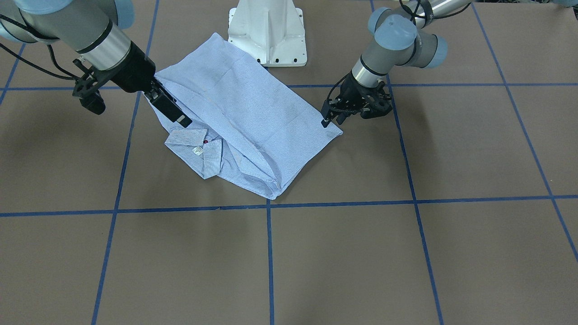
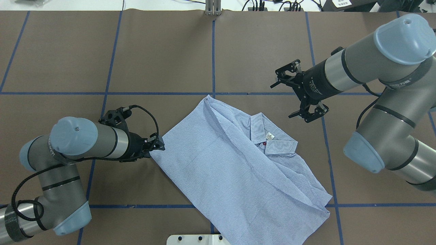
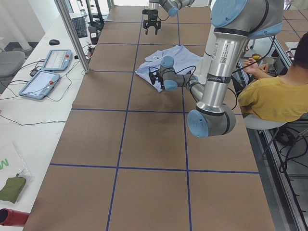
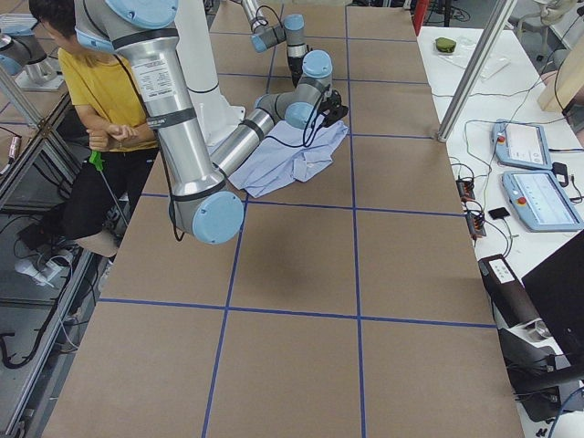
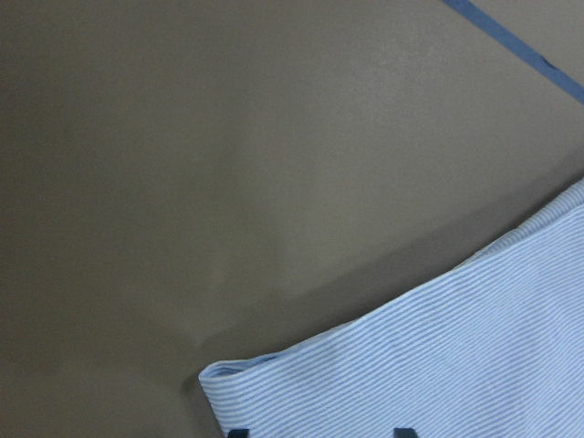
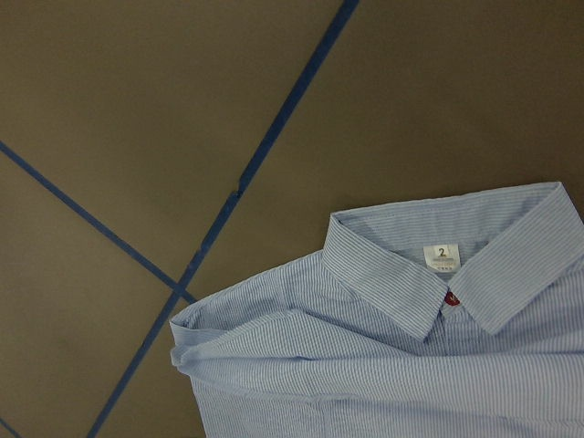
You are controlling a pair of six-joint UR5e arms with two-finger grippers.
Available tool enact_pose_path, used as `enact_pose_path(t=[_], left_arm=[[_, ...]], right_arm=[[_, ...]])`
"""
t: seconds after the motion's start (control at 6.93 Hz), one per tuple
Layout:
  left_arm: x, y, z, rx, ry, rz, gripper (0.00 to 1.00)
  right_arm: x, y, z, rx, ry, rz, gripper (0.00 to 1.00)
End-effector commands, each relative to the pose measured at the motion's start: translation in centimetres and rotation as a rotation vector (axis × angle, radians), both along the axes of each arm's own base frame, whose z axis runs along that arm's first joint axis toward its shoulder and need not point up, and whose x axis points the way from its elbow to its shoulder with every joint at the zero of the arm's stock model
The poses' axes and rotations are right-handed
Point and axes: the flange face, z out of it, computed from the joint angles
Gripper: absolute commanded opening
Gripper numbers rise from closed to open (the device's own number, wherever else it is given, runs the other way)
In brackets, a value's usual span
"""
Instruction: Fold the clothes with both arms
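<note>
1. Brown-papered table [image 2: 153, 51], whose near end sits closest to my side cameras, is crossed by blue tape lines. The white pedestal base [image 1: 266, 31] stands at the robot's edge.
2. The right arm [image 2: 357, 68] reaches in high from its side. The left arm [image 2: 88, 137] reaches low, its gripper pointing steeply down to the cloth.
3. The light blue striped shirt [image 2: 231, 177] lies flat and diagonal, just in front of the pedestal. One long panel is laid over the body, so I judge we are partway through, with another fold about to start.
4. The left gripper [image 2: 159, 146] is down at the shirt corner nearest its arm. On its wrist camera the two fingertips stand well apart with the corner of cloth at them, so it is spread and pinching nothing. I would close it on that corner next.
5. The right gripper [image 2: 282, 100] hangs raised by the collar side, fingers spread and holding nothing. I judge it must come down onto a matching edge and pinch it. Then both arms can lift and carry the cloth across together, keeping it taut.
6. The collar [image 6: 438, 283] lies open, inner face up, on the side toward the right arm.
7. The white neck tag [image 6: 442, 258] sits inside the collar.
8. A dark red button [image 6: 452, 298] shows just below the tag.
</note>
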Motion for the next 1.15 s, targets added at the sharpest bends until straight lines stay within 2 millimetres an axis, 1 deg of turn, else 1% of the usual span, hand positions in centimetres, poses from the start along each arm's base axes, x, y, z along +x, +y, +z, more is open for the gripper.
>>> enact_pose_path(t=[0.0, 0.14, 0.29, 0.43, 0.58, 0.72, 0.87, 1.01], left_arm=[[1.1, 0.4, 0.4, -0.004, -0.009, 0.013, 0.61], [1.5, 0.2, 1.1, -0.007, -0.025, 0.007, 0.61], [1.5, 0.1, 1.2, -0.004, -0.028, -0.003, 0.59], [1.6, 0.2, 1.3, -0.008, -0.029, -0.003, 0.43], [1.6, 0.1, 1.3, -0.027, -0.028, -0.026, 0.00], [1.5, 0.1, 1.3, -0.028, -0.029, -0.025, 0.00], [0.8, -0.4, 1.4, -0.013, -0.030, -0.031, 0.00], [-0.5, -2.2, 1.3, 0.037, -0.038, -0.042, 0.00]], right_arm=[[-0.6, -1.2, 1.2, 0.020, 0.041, 0.040, 1.00], [-1.2, -1.8, 1.9, 0.021, 0.059, 0.058, 1.00], [-2.8, -1.6, 3.1, 0.010, 0.080, 0.046, 1.00], [-3.3, -1.4, 2.9, 0.030, 0.082, 0.063, 1.00], [-3.9, -1.3, 3.1, 0.040, 0.091, 0.075, 1.00], [-5.3, -0.8, 3.8, 0.045, 0.108, 0.071, 1.00], [-6.1, -0.4, 3.7, 0.053, 0.113, 0.071, 1.00], [-7.0, 0.1, 3.5, 0.068, 0.119, 0.077, 1.00]])
